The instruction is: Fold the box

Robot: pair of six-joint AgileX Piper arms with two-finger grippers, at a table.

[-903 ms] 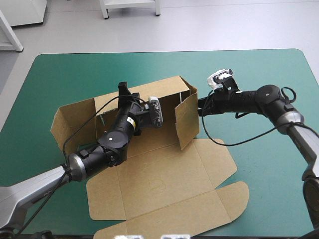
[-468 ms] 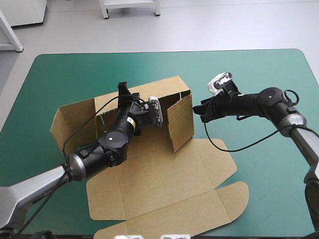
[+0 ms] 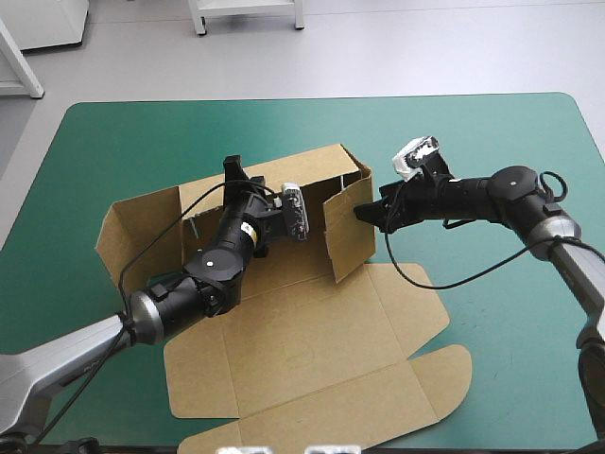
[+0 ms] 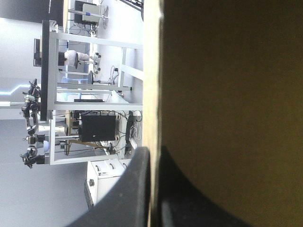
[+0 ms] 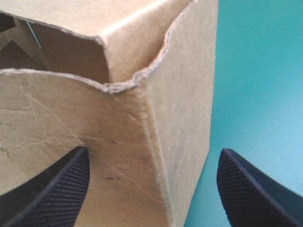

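High view: box (image 3: 284, 312) sits at the centre of the table (image 3: 492, 142), long axis running 9 to 3 o'clock, back wall raised at 12, lid flat toward 6. The flap (image 3: 348, 232) at the box's 3 o'clock end stands upright, angled inward. Right gripper (image 3: 364, 213), fingers spread, meets that flap from 3 o'clock; right wrist view shows the box corner between them, nothing pinched. Left gripper (image 3: 233, 172) is pinched on the back wall's top edge. Judgement: right arm is nearer, and the flap must go toward 9.
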